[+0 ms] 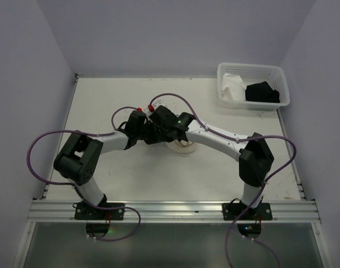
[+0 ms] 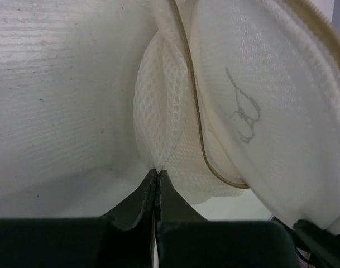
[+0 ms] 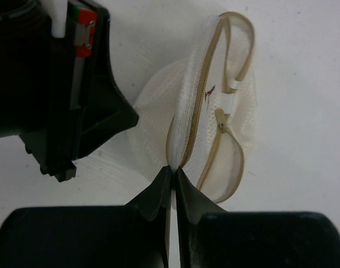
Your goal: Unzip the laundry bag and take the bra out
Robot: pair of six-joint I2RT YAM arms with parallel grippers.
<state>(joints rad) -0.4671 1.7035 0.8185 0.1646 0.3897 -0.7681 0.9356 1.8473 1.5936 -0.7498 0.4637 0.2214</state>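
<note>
The laundry bag (image 1: 181, 146) is a small white mesh pouch with tan rims, mostly hidden under both wrists at the table's middle. In the left wrist view my left gripper (image 2: 157, 172) is shut on a fold of the bag's mesh (image 2: 164, 111); the smooth white dome with a dark mark (image 2: 245, 114) fills the right. In the right wrist view my right gripper (image 3: 173, 168) is shut on the bag's tan rim (image 3: 195, 120). The tan zipper (image 3: 221, 124) runs down the bag's side, its pull near the middle. The bra is hidden.
A white slotted plastic basket (image 1: 252, 85) stands at the back right with white and black cloth inside. The left arm's black wrist (image 3: 52, 89) sits close to the bag's left in the right wrist view. Purple cables loop round both arms.
</note>
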